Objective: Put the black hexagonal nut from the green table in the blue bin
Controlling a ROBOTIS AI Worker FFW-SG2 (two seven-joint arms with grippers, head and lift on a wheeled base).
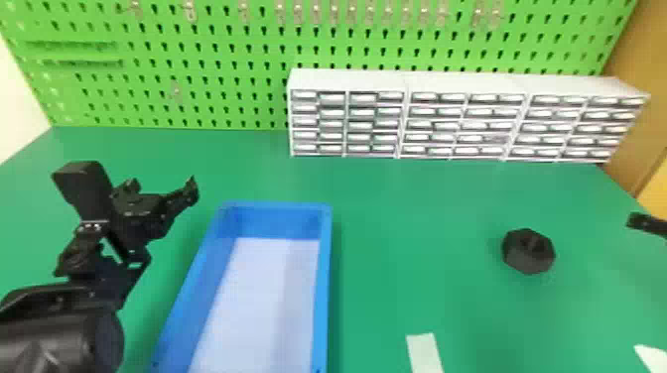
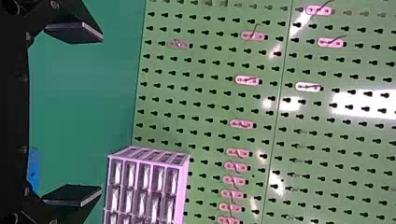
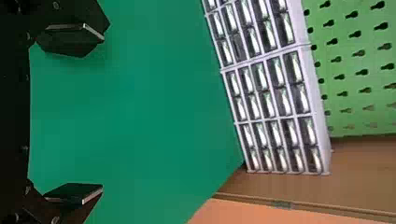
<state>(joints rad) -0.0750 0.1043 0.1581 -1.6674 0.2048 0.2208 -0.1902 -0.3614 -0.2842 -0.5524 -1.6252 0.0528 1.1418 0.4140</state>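
My black two-fingered right gripper (image 3: 102, 112): released, empty. Black hexagonal nut (image 1: 529, 251): on the green table (image 1: 412, 213), left of that gripper; my black left gripper (image 2: 102, 113), also spread, lies farther off. Rectangular blue bin (image 1: 325, 278): left beyond the nut. Likely approach: leftward.

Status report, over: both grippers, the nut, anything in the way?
Left gripper open, empty; right gripper open, empty. Black hexagonal nut on green table, right of blue bin. Pale strip nearer robot, likely no obstacle.
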